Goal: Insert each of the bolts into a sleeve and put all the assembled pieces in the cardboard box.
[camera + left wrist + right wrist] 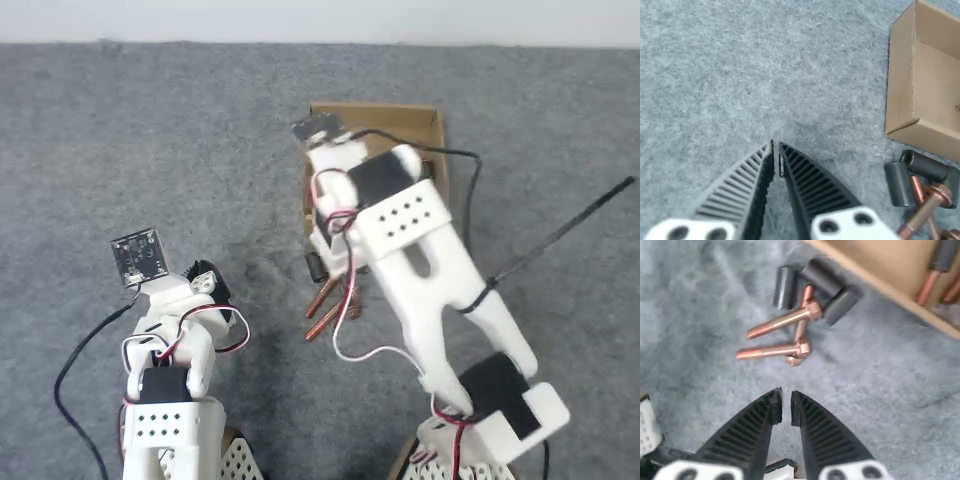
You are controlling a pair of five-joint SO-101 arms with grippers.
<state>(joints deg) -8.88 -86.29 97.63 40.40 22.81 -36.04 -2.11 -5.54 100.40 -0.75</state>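
Loose copper bolts point(785, 322) lie in a small pile at the centre of the high view, flat on the grey worktop point(150, 130), just below the cardboard box point(375, 112) at upper centre. The black sleeves point(822, 277) sit between pile and box, touching one of the bolt heads. Assembled pieces point(935, 270) are already in the box, so we judge the task partway done, with a bolt pick-up next. The right claw point(786, 397) hangs over the worktop near the pile, tips almost together with only a slit between them, gripping nothing. The left claw point(776, 150) is at lower left in the high view, well apart from the parts, closed and empty. Two bolts run near parallel, their long axes diagonal in the high view, heads toward the box and threaded tips pointing lower left. A third crosses under them. Best bet is probably to spread the right claw, go for the outer bolt point(772, 351) since it lies freest, and close across mid-shank, square to its long axis, keeping off the crossed ones.
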